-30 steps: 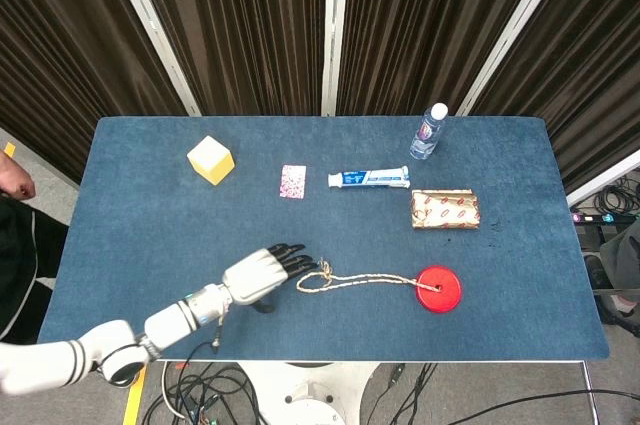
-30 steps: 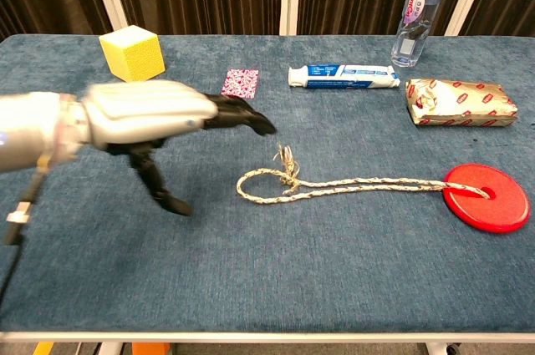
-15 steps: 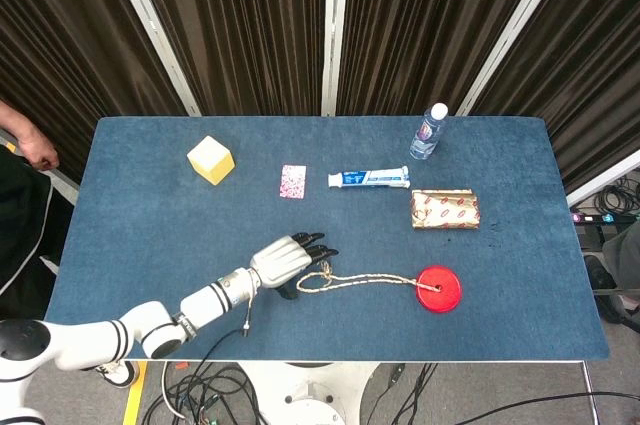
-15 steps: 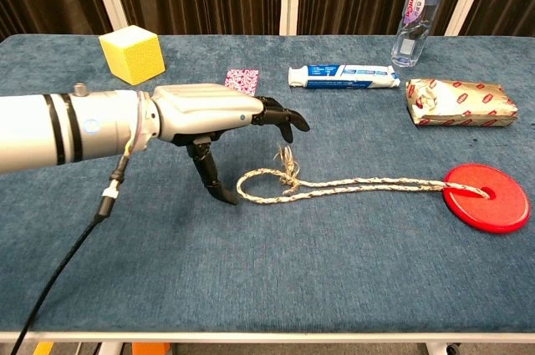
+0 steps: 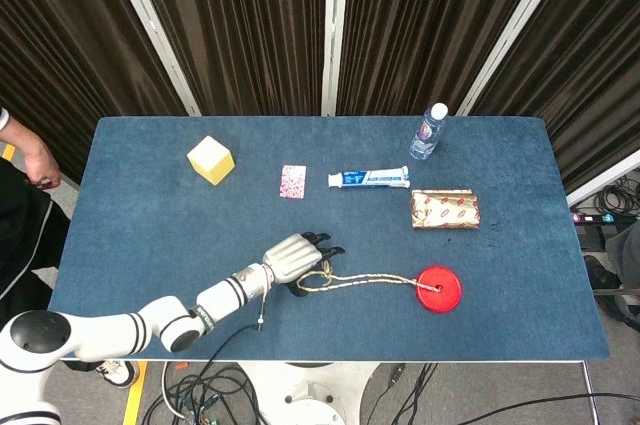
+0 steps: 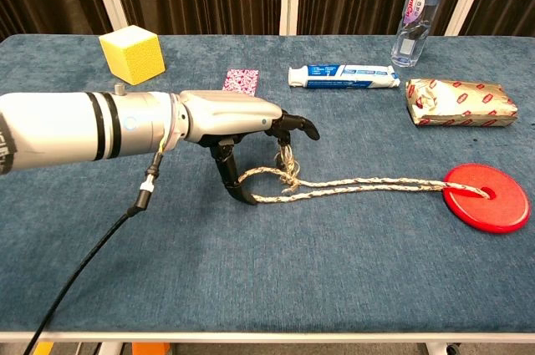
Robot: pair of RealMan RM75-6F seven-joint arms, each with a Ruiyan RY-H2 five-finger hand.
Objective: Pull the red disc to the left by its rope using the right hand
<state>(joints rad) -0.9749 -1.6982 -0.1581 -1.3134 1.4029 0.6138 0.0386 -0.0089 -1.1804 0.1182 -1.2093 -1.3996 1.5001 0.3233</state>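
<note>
If our robot hand (image 6: 238,125), thumb over the end of the rope (image 6: 351,185) loop but unclenched, slips, the red disc (image 6: 487,196) stays put.

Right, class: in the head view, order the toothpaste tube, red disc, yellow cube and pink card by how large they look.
1. Toothpaste tube
2-3. Red disc and yellow cube look alike; not ranked.
4. Pink card, smallest.

Dark brown pleated curtains (image 5: 240,25) hang at twelve o'clock behind the blue-carpeted table (image 5: 150,215), split by pale vertical frame bars (image 5: 335,30). Black cables (image 5: 200,395) tangle on the pale floor (image 5: 330,395) at six o'clock.
</note>
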